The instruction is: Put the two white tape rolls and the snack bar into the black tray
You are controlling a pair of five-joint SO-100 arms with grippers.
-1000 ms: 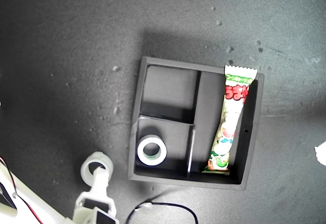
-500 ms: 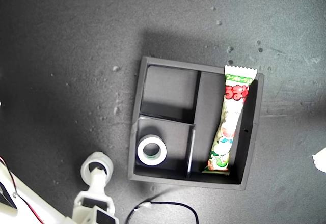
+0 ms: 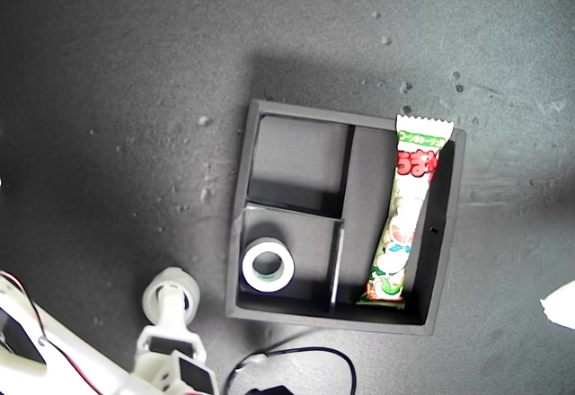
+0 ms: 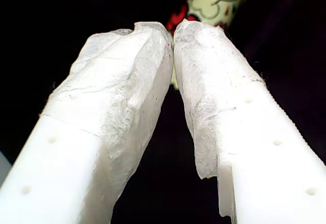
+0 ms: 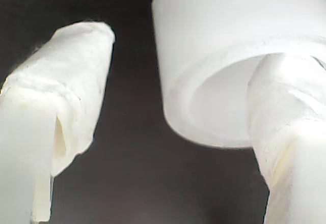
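— What is the exterior view showing of the surface?

— A dark grey table [image 3: 108, 81], matte and speckled with pale flecks, is filling the whole picture. No room is showing beyond it. A black cable [image 3: 296, 359] is curling along the view's near edge.

— And counting the things?

— One black tray [image 3: 446, 233] is sitting at the middle. One snack bar [image 3: 406, 224] is lying in its long compartment on the view's right. Two tape rolls: the first tape roll [image 3: 268, 266] is lying flat in the near small compartment, and the second tape roll [image 3: 171, 292] is sitting outside the tray, toward the view's near left. My second pincer [image 3: 171, 312] is reaching into its hole.

— The first wrist view?

— My first pincer [image 4: 173, 28] is pressing its tips together with nothing between them, the snack bar's wrapper showing beyond.

— The second wrist view?

— My second pincer is standing wide: one finger is sitting inside the second tape roll, the other well apart from it.
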